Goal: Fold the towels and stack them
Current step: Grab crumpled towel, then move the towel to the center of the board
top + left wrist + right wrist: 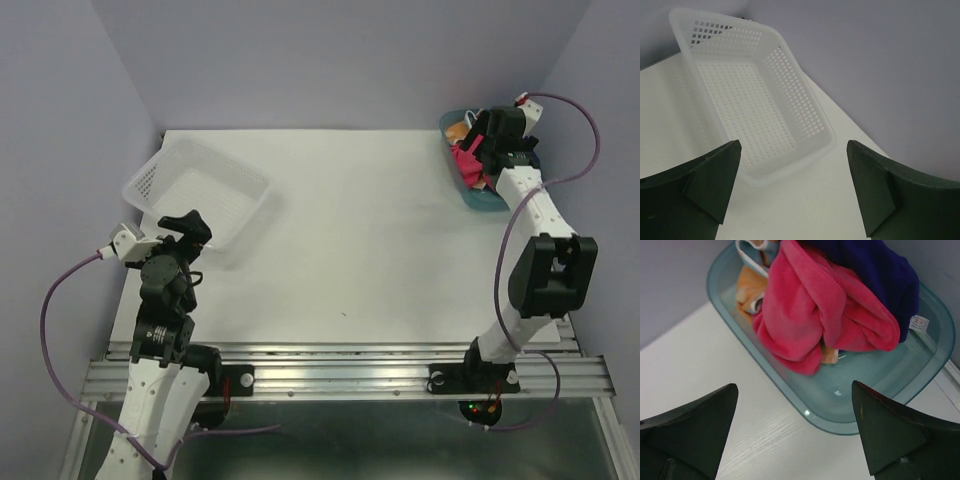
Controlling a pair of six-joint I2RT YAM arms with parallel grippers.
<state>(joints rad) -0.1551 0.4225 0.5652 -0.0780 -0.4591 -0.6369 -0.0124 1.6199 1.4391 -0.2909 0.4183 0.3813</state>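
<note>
Three towels lie crumpled together in a teal tray (880,385) at the table's far right corner. The pink-red towel (810,315) is on top in front. Behind it lies the dark purple-blue towel (875,270), and the orange towel (750,290) peeks out at the left. From above, the pink-red towel (465,160) shows beside my right arm. My right gripper (794,385) hangs open above the tray's near rim, holding nothing. My left gripper (793,142) is open and empty over the table, just short of the basket.
A white perforated basket (200,190) stands empty at the back left, its near corner close to my left gripper (190,228). The white table (360,230) spreads between basket and teal tray (487,200). Purple walls close in the back and sides.
</note>
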